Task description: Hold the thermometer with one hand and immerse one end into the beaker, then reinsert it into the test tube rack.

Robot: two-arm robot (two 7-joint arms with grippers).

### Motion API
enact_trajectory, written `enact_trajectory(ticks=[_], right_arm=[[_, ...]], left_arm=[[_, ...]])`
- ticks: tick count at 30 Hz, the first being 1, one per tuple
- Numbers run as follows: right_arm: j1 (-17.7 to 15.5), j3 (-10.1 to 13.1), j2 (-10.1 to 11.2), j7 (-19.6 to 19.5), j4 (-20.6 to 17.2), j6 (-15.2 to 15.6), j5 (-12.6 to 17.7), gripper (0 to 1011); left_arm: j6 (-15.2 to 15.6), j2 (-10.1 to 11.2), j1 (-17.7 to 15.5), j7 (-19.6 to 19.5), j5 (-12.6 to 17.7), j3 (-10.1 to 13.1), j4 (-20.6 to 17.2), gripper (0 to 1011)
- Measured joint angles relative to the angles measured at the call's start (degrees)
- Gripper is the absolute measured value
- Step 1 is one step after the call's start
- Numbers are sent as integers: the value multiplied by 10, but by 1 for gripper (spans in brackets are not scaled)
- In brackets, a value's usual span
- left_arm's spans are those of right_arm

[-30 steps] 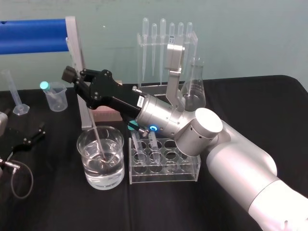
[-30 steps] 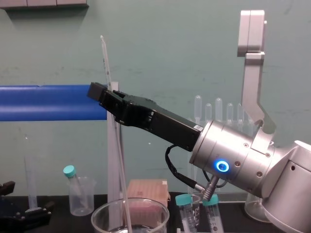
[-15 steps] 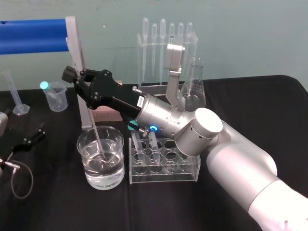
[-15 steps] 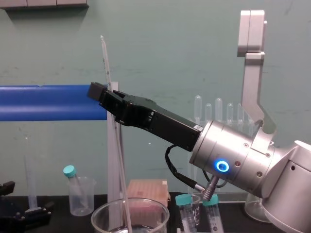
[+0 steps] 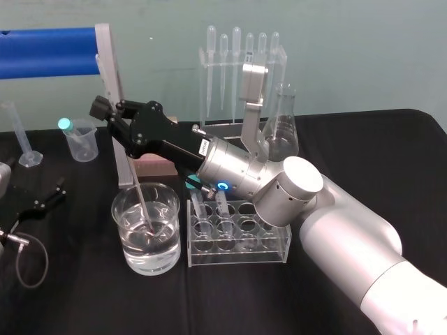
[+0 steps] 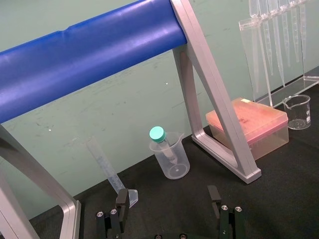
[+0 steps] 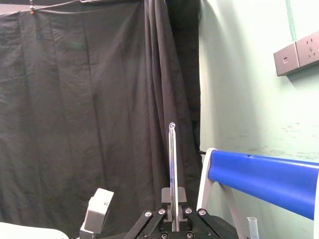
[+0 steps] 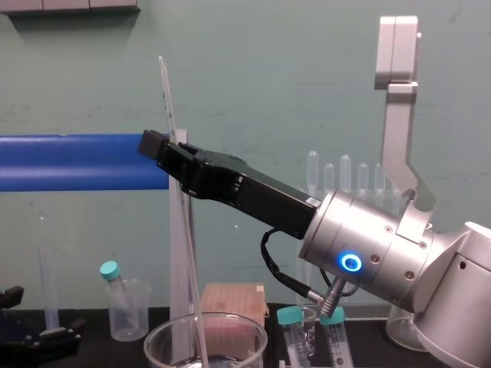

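Head view: the thermometer point(image 5: 137, 192) slants down into the beaker point(image 5: 167, 246), its lower end under water near the middle. The test tube rack point(image 5: 237, 246) stands just right of the beaker — bare black cloth lies in front. The right gripper point(image 5: 110, 115) reaches left above the rack, fingers angled upward and pinched on the rod's upper part. The left gripper point(image 5: 43, 199) is held spread open above the table, far left.

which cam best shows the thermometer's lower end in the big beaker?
Head view: looking down into the beaker, it shows the lower end of the thermometer in the water. Chest view has the shaft pinched in the right claw, plus the beaker's rim. Right wrist view has its top end above the claw.
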Motion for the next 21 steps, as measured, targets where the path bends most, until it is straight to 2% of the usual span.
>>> enact_trajectory(ticks=[21], right_arm=[[0, 0, 0, 0, 0, 0, 0, 55]], left_arm=[[0, 0, 0, 0, 0, 0, 0, 1008]])
